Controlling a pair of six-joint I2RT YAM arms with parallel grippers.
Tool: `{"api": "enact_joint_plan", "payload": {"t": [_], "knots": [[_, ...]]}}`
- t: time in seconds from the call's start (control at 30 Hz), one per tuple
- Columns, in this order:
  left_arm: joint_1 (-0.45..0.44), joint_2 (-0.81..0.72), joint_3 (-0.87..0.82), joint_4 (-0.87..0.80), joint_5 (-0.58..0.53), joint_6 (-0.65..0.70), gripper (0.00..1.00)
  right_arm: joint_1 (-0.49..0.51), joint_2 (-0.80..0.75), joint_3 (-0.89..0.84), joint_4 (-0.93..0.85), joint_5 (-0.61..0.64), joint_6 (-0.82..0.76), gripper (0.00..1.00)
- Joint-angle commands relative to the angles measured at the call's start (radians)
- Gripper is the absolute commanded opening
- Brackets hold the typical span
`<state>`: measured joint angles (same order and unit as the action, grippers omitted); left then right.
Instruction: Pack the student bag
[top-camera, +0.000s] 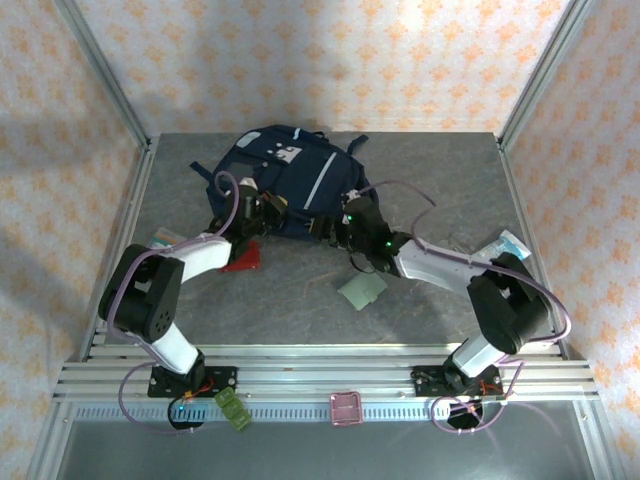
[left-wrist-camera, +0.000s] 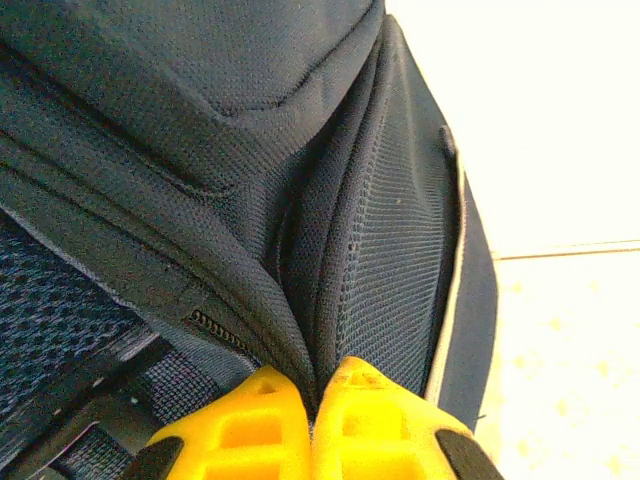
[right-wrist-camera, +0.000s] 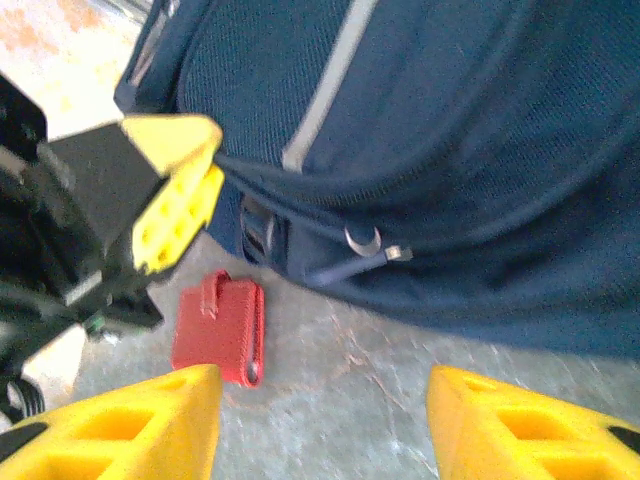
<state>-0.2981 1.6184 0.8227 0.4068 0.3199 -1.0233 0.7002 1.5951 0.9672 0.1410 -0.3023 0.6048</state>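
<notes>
The left gripper (left-wrist-camera: 312, 388) is clenched on a thin fold of the student bag (top-camera: 285, 170), which lies at the far middle of the table (top-camera: 450, 190). The right gripper (right-wrist-camera: 320, 400) hangs released and empty by the zipper pull (right-wrist-camera: 372, 245) on the bag's near edge. So slight a pinch may slip, or a tug may drag the whole bag; the red pouch (right-wrist-camera: 220, 330) lies close to both grippers, with freer room toward the table's near edge.

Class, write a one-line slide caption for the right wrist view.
Open right gripper faces the zipper pull of the student bag; a red pouch lies on the table nearby.
</notes>
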Motion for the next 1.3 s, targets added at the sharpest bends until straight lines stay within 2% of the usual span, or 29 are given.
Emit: {"api": "enact_joint_plan", "payload": {"t": [0.0,0.07,0.23,0.4,0.63,0.8,0.93,0.97,1.0,1.03,1.2,1.27], "knots": [[-0.002,-0.083,0.056,0.051,0.07,-0.011,0.0,0.017,0.058,0.115,-0.11,0.066,-0.005,0.58],[-0.002,-0.096,0.065,0.05,0.074,-0.019,0.0,0.019,0.095,0.16,-0.163,0.092,0.017,0.61],[-0.003,-0.109,0.082,0.047,0.078,-0.023,0.0,0.035,0.168,0.263,-0.254,0.142,0.038,0.61],[-0.003,-0.101,0.08,0.068,0.084,-0.036,0.0,0.084,0.255,0.4,-0.441,0.308,0.041,0.58],[-0.001,-0.101,0.085,0.079,0.076,-0.038,0.0,0.09,0.272,0.387,-0.515,0.392,0.072,0.21],[0.005,-0.1,0.099,0.072,0.076,-0.031,0.0,0.089,0.197,0.303,-0.489,0.405,0.085,0.11],[0.007,-0.103,0.098,0.069,0.082,-0.03,0.0,0.088,0.132,0.237,-0.433,0.399,0.101,0.1],[0.009,-0.104,0.096,0.071,0.087,-0.036,0.0,0.084,0.108,0.219,-0.401,0.382,0.101,0.15],[0.008,-0.106,0.096,0.074,0.092,-0.042,0.0,0.08,0.085,0.209,-0.373,0.363,0.091,0.25],[0.008,-0.107,0.099,0.078,0.096,-0.044,0.0,0.078,0.07,0.209,-0.366,0.366,0.093,0.3],[0.009,-0.12,0.116,0.061,0.101,-0.038,0.0,0.062,0.043,0.227,-0.367,0.367,0.067,0.29],[0.008,-0.125,0.112,0.05,0.106,-0.031,0.0,0.062,0.055,0.232,-0.37,0.347,0.059,0.31]]}}
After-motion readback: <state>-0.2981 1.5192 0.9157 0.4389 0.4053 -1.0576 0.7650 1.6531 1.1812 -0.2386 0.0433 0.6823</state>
